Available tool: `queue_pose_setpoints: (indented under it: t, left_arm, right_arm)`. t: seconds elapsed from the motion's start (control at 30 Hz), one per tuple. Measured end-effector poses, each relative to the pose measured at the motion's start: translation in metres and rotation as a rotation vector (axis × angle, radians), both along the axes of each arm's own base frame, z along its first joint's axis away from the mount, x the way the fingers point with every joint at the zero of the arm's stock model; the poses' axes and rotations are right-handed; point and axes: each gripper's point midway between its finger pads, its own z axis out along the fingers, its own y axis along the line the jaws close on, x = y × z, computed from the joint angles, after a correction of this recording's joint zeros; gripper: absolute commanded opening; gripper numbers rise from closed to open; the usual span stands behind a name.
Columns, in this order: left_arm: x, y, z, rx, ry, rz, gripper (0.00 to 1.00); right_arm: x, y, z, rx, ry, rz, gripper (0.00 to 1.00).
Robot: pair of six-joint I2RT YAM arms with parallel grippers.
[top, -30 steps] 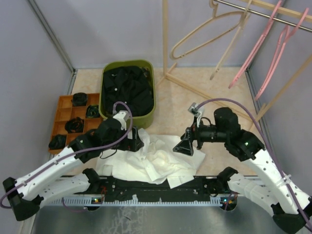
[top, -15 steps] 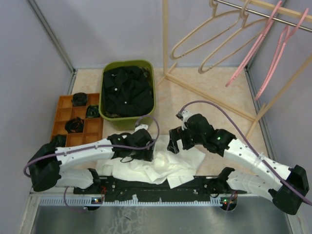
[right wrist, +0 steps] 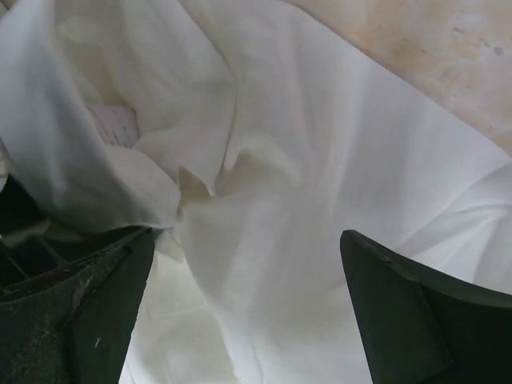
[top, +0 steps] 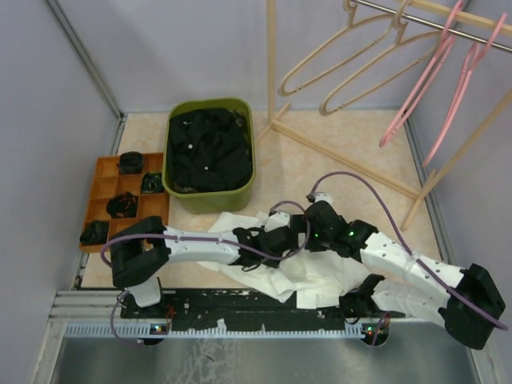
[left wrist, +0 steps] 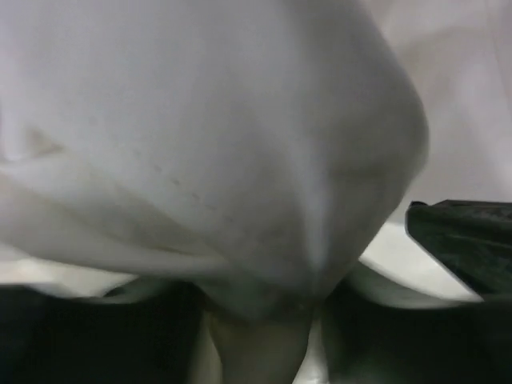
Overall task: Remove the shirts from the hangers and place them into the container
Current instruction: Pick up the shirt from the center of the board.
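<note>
A crumpled white shirt (top: pixel 276 276) lies on the table near the front edge, off any hanger. My left gripper (top: pixel 282 240) reaches across it from the left. In the left wrist view a fold of the shirt (left wrist: pixel 240 160) funnels down between the dark fingers (left wrist: pixel 96 344); whether they pinch it is unclear. My right gripper (top: pixel 302 234) hovers right beside it, open, its fingers (right wrist: pixel 416 312) wide apart over the cloth (right wrist: pixel 264 200). The olive-green container (top: pixel 210 206) stands behind, with a black shirt (top: pixel 210 148) in it. Bare beige hangers (top: pixel 336 60) and pink hangers (top: pixel 416 88) hang on the rail.
An orange compartment tray (top: pixel 98 172) with small dark items sits left of the container. The rack's upright wooden pole (top: pixel 271 64) and slanted floor poles (top: pixel 344 160) stand behind the right arm. Grey walls close in both sides.
Both arms have swung inward and down onto the middle of the white shirt. The left gripper's jaws have narrowed around a fold. The bare hangers have swayed a little.
</note>
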Motion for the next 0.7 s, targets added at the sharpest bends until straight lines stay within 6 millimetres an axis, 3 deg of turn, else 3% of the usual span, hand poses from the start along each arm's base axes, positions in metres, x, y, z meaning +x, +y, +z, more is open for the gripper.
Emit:
queue_pose_setpoints:
  t: [0.03,0.07,0.2,0.27,0.33,0.4,0.5,0.6,0.63,0.7]
  left_arm:
    - [0.0,-0.007,-0.002,0.01,-0.027,0.0,0.09]
    - [0.002,-0.011,-0.004,0.024,-0.056,0.016,0.0]
    - [0.001,-0.015,-0.002,0.049,-0.121,0.04,0.0]
    - [0.002,-0.015,0.008,0.049,-0.145,0.054,0.0]
    - [-0.001,0.01,0.017,0.137,-0.147,0.06,0.0]
    - [-0.001,0.036,0.038,0.222,-0.169,0.062,0.0]
    - [0.018,0.045,0.115,0.192,-0.283,0.082,0.0]
    - [0.045,0.04,0.22,0.002,-0.424,0.13,0.0]
    - [0.057,0.047,0.261,-0.067,-0.478,0.158,0.0]
    - [0.086,0.08,0.334,-0.16,-0.602,0.249,0.0]
  right_arm:
    - [0.002,-0.004,0.0,-0.012,-0.008,-0.027,0.99]
    - [0.002,-0.008,0.0,-0.021,-0.009,-0.046,0.99]
    - [0.009,-0.023,0.011,-0.027,-0.068,-0.137,0.99]
    - [0.013,-0.028,0.021,-0.009,-0.111,-0.184,0.99]
    - [0.017,-0.033,0.032,0.023,-0.154,-0.233,0.99]
    - [0.019,-0.038,0.043,0.067,-0.195,-0.273,0.99]
    - [0.018,-0.045,0.053,0.128,-0.24,-0.323,0.99]
    - [0.017,-0.05,0.057,0.173,-0.266,-0.356,0.99]
    - [0.017,-0.051,0.058,0.185,-0.272,-0.363,0.99]
    - [0.016,-0.051,0.059,0.204,-0.277,-0.372,0.99]
